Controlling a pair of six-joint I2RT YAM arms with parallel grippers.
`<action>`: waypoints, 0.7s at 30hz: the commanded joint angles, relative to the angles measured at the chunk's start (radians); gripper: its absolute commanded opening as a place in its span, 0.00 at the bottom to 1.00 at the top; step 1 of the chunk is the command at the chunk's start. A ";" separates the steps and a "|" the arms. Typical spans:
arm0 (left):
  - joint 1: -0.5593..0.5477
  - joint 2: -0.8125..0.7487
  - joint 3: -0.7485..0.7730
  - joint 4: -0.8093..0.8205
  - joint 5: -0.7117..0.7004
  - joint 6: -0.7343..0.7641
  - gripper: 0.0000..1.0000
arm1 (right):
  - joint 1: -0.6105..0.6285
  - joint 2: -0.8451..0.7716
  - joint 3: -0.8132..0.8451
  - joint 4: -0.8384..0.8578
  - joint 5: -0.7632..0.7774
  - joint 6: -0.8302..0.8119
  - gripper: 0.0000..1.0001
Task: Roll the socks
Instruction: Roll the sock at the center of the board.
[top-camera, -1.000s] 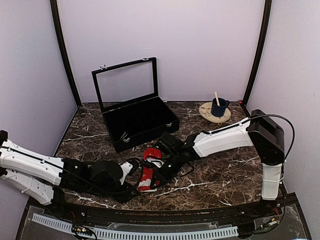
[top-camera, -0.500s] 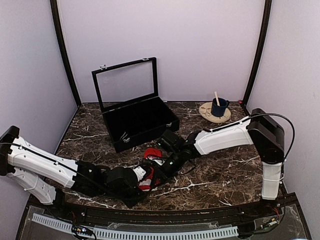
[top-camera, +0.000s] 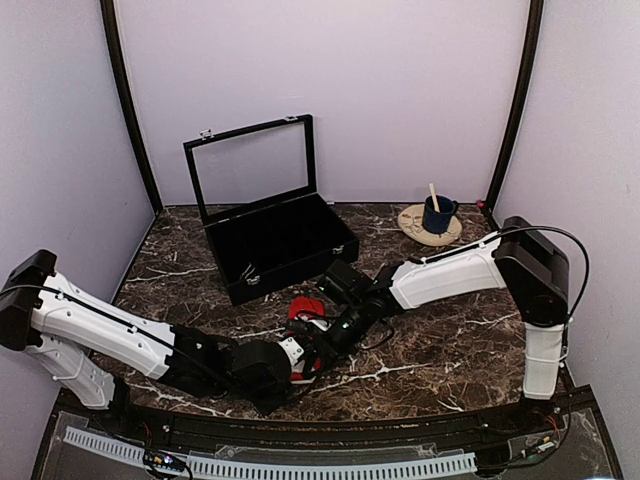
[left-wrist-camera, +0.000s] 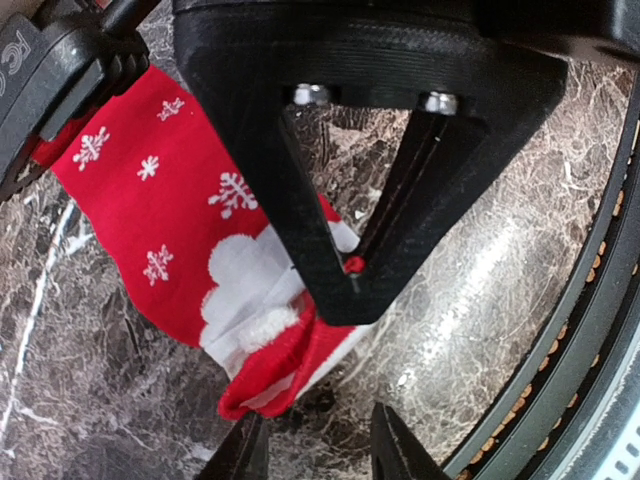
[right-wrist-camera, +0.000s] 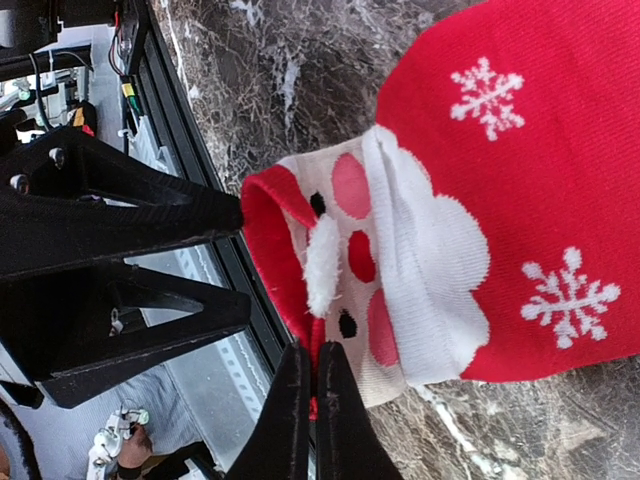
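Socks (top-camera: 305, 310) now bunched shorter, right pincer (right-wrist-camera: 309, 362) clamped on them, open left pincer (left-wrist-camera: 318, 442) moved in.

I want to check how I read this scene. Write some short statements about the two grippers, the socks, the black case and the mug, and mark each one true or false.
1. The right gripper is shut on an edge of the socks. True.
2. The black case is closed. False: its lid stands up, open.
3. The left gripper is open. True.
4. The blue mug stands inside the black case. False: it stands on a round wooden plate at the far right of the table.
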 joint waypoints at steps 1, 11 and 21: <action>-0.008 0.004 0.027 -0.011 -0.055 0.068 0.38 | -0.023 -0.020 -0.025 0.035 -0.067 0.037 0.00; -0.008 0.064 0.044 0.009 -0.070 0.152 0.39 | -0.057 -0.019 -0.045 0.069 -0.153 0.082 0.00; -0.008 0.119 0.069 0.033 -0.100 0.227 0.40 | -0.075 -0.006 -0.044 0.069 -0.200 0.089 0.00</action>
